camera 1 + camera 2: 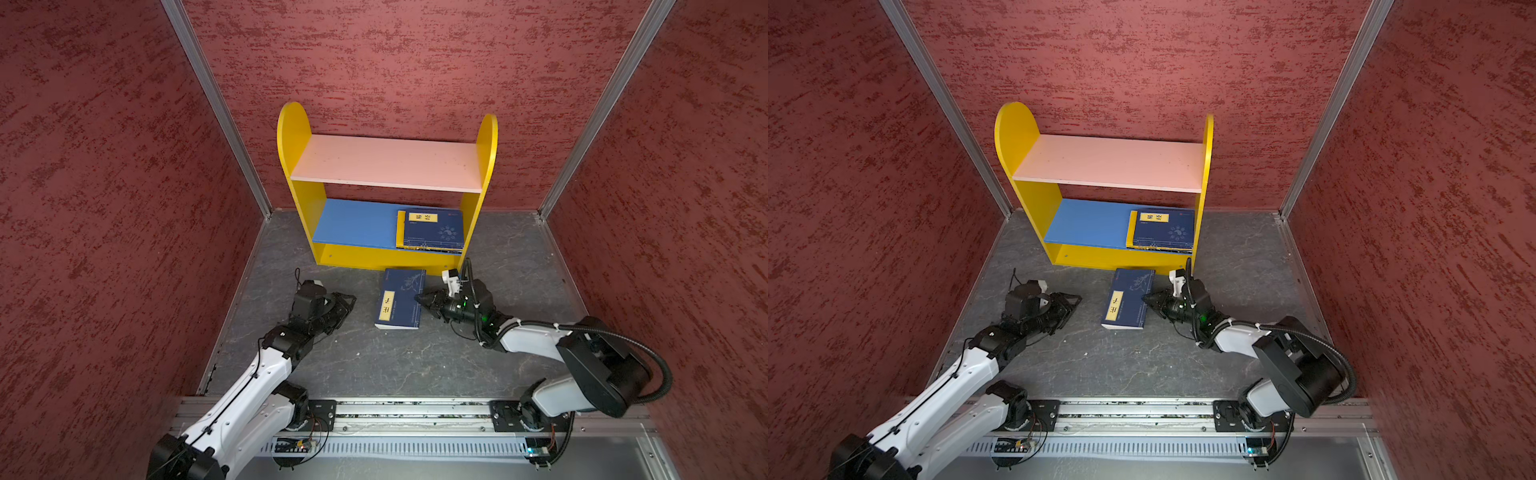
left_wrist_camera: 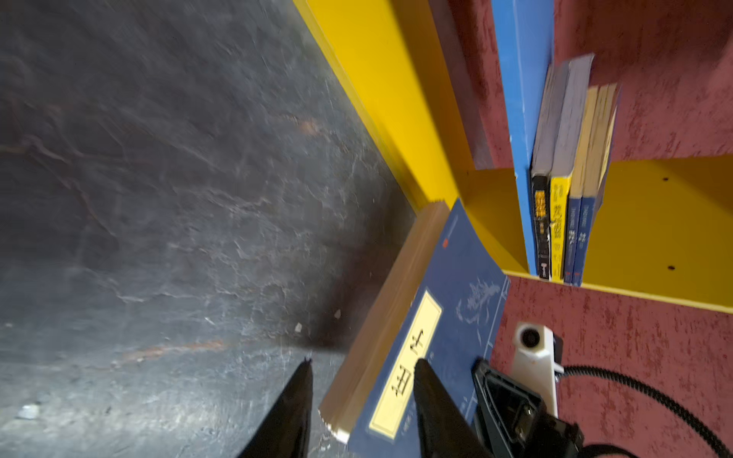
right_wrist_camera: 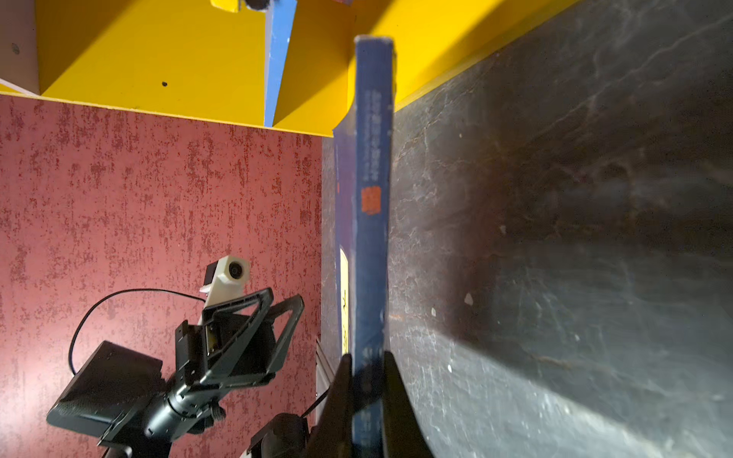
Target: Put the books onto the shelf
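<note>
The right gripper (image 1: 419,297) pinched the spine of the navy book (image 1: 400,297), which was held up above the floor (image 1: 374,365) with its long axis pointing at the shelf (image 1: 374,259) base, while the left gripper (image 1: 348,307) hung part-spread just beside it.

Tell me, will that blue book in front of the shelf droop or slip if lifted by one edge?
Probably droops a little: the navy book is a paperback, and the right gripper pinches only its spine edge. It looks slim, so likely light. Its cover looks smooth, so it might slip.
</note>
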`<state>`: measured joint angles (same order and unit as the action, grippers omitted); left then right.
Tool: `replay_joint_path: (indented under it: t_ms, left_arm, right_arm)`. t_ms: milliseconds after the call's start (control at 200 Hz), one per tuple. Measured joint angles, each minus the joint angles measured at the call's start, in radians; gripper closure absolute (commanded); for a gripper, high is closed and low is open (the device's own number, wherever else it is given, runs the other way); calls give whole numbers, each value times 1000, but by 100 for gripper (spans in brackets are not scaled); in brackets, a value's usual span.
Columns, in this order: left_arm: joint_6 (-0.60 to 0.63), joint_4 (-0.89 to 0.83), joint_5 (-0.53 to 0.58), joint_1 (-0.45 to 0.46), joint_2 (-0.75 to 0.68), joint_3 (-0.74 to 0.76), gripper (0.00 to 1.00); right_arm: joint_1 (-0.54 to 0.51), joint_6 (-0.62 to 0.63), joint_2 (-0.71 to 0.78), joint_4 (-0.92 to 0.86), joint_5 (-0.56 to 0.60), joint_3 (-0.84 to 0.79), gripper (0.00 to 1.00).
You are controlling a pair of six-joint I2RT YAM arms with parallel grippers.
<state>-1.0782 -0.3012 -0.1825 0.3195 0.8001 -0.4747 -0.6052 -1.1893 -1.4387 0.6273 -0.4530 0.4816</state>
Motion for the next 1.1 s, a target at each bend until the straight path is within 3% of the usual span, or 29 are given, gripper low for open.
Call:
replay_joint_path:
  t_ms: [95,220,331,541,696,877,997,1097]
  left_arm:
    - [20,-37,-7,-72,-51,0,52]
    - [45,-62,-33,-135,-83,0,41]
    - [69,-59,-74,-153,-80,0,30]
    - [87,25,-158,-156,-57,0,26]
    - [88,93,-208,-156,-50,2,25]
    - [82,203,-266,-143,-62,19,16]
    - [68,287,-305,-114,-60,24,9]
    - [53,383,-324,-68,-30,24,8]
  right_arm:
    - [-1,10,63,-57,-18,0,96]
    - [-2,35,134,-139,-24,19,95]
    - [-2,64,188,-212,-8,81,95]
    - [1,97,252,-227,80,179,96]
    - [14,77,241,-152,146,175,96]
    - [19,24,204,-7,242,148,96]
    - [24,-6,184,69,293,148,96]
    - [26,-35,168,137,334,148,96]
